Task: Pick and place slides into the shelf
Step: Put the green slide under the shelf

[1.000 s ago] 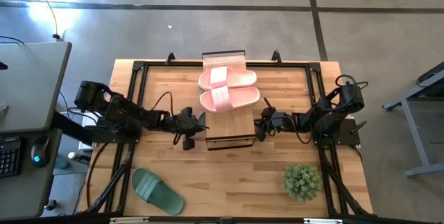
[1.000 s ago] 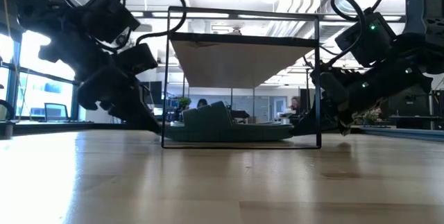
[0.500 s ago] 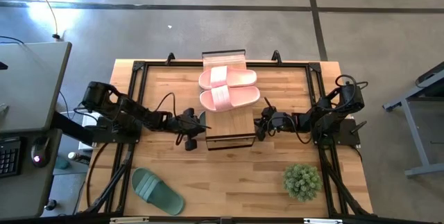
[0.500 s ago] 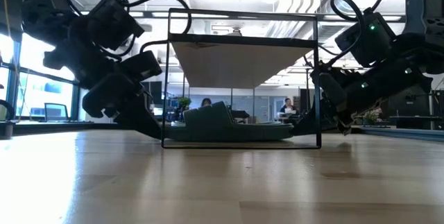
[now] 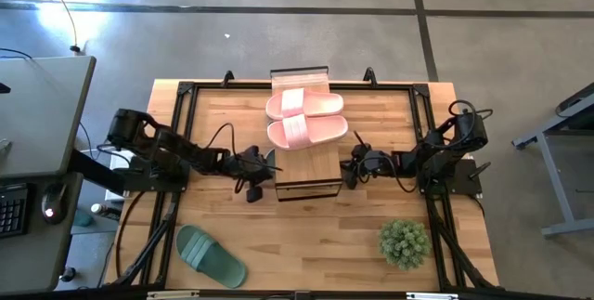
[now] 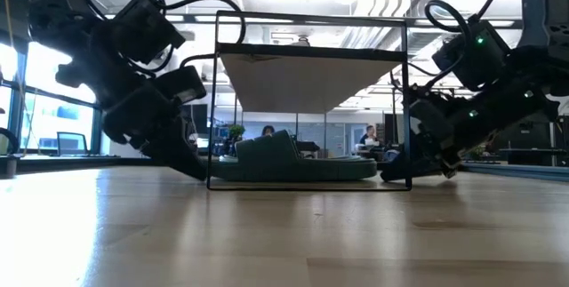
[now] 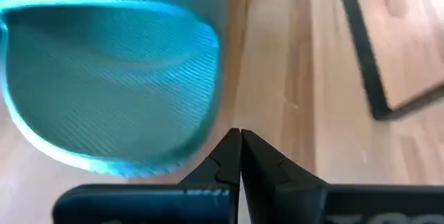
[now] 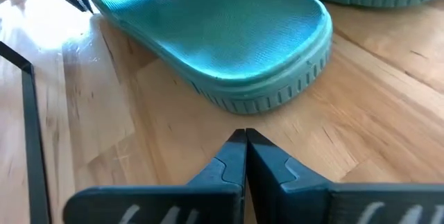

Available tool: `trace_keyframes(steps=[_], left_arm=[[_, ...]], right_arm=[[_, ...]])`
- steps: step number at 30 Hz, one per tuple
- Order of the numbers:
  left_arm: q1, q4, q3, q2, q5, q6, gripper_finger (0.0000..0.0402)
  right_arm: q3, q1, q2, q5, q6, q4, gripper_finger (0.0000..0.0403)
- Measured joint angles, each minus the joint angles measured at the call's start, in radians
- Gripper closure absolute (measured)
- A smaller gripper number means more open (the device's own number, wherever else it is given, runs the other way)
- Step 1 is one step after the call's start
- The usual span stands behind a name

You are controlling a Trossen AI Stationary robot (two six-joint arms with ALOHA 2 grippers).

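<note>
Where shut left pincer [image 7: 240, 135] points, green slide [image 7: 111, 85] — just beside

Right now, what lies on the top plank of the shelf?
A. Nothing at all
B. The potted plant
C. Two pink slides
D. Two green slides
C: in the high view two pink slides lie side by side on the top plank of the shelf, while one green slide and the potted plant sit on the table.
</note>
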Motion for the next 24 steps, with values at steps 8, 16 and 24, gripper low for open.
trace_keyframes(steps=[8,16,24], left_arm=[[-0.001,-0.161,-0.001,-0.164,0.017,-0.012,0.0401],[-0.002,-0.338,0.034,-0.385,0.14,-0.106,0.0401],[-0.038,-0.902,0.312,-0.557,0.265,-0.18,0.0401]], right_arm=[[-0.053,0.0,-0.097,0.001,0.008,-0.017,0.0403],[-0.092,0.0,-0.272,0.005,0.002,-0.159,0.0403],[-0.091,0.0,-0.414,-0.037,-0.024,-0.235,0.0403]])
